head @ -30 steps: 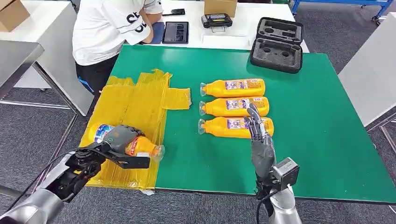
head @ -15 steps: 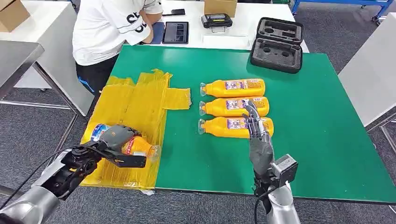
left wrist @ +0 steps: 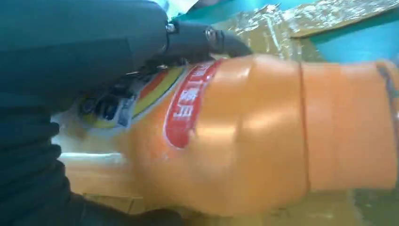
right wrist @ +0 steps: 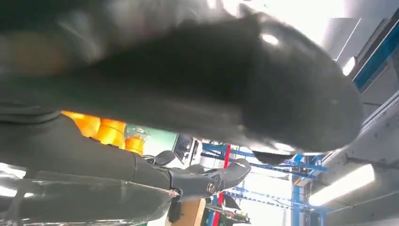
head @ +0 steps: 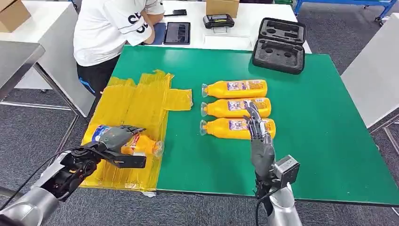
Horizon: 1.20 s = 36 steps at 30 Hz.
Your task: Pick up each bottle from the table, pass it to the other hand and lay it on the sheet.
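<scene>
On the yellow sheet [head: 136, 103], at about 8 o'clock on the green surface [head: 320, 141], lies an orange bottle [head: 141, 146] on its side. The left hand [head: 115, 139] is open over the bottle, letting go of its label end; the cap end points toward 3 o'clock. Near the middle of the surface, three more bottles [head: 235, 108] lie side by side in a row, caps toward 9 o'clock. The right hand [head: 261, 141] stands at 6 o'clock from them with its fingers [head: 254, 117] straight, spread a little and holding nothing, tips over the nearest bottle. A person [head: 113, 28] stands at 11 o'clock. A black case [head: 280, 44] sits at 1 o'clock.
</scene>
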Each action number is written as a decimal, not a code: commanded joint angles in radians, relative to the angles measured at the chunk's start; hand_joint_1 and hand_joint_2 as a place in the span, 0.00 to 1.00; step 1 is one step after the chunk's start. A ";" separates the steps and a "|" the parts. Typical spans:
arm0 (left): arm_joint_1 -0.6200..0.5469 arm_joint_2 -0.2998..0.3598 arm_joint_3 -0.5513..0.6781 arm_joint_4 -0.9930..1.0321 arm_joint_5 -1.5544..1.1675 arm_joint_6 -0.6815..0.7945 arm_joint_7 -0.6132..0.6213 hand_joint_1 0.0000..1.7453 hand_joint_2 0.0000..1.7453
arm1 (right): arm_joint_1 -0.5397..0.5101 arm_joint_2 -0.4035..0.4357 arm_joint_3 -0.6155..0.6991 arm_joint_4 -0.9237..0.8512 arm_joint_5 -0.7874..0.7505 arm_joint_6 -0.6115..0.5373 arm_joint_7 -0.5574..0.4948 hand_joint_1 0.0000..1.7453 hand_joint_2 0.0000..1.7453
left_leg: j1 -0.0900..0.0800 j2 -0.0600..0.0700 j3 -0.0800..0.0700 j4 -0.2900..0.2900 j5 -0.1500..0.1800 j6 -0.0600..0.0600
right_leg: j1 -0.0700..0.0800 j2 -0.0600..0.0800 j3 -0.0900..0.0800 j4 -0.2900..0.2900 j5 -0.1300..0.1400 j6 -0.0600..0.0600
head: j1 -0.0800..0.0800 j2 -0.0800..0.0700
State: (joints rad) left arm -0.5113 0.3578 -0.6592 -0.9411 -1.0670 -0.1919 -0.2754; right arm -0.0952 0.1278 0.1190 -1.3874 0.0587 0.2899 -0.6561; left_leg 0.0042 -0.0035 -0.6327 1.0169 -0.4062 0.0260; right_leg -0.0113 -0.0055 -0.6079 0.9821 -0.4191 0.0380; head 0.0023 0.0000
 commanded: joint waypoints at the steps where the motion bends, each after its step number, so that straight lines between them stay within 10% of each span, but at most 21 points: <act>1: 0.030 -0.018 -0.029 0.110 -0.014 -0.006 0.001 0.00 1.00 | -0.036 0.009 -0.004 0.085 -0.011 -0.018 -0.004 0.00 0.00 | -0.001 0.002 0.004 -0.002 -0.001 0.000 | -0.001 0.002 0.003 -0.001 0.000 0.000 | 0.000 0.000; 30: 0.028 0.026 0.065 -0.083 0.070 -0.058 -0.054 0.00 1.00 | -0.097 0.003 -0.055 0.163 -0.102 -0.103 0.080 0.00 0.00 | 0.001 0.004 0.009 -0.001 -0.002 -0.002 | 0.001 0.004 0.008 -0.001 -0.001 -0.002 | 0.000 0.000; 31: 0.033 0.026 0.075 -0.094 0.077 -0.054 -0.059 0.00 0.00 | -0.095 0.002 -0.054 0.165 -0.104 -0.106 0.079 0.00 0.00 | 0.001 0.005 0.009 0.000 -0.003 -0.002 | 0.001 0.005 0.008 -0.001 -0.001 -0.002 | 0.000 0.000; 36: 0.059 0.013 0.093 -0.124 0.087 -0.030 -0.067 0.00 0.00 | -0.080 -0.001 -0.057 0.159 -0.119 -0.122 0.092 0.00 0.00 | 0.001 0.002 0.009 -0.001 -0.002 -0.001 | 0.001 0.001 0.008 -0.002 -0.001 -0.002 | 0.000 0.000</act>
State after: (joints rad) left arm -0.4774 0.3658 -0.5955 -1.0117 -0.9914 -0.2304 -0.3311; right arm -0.1400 0.1343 0.0870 -1.3126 -0.0446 0.1850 -0.5810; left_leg 0.0041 -0.0034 -0.6288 1.0168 -0.4062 0.0259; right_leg -0.0115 -0.0056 -0.6044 0.9820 -0.4192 0.0379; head 0.0023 0.0000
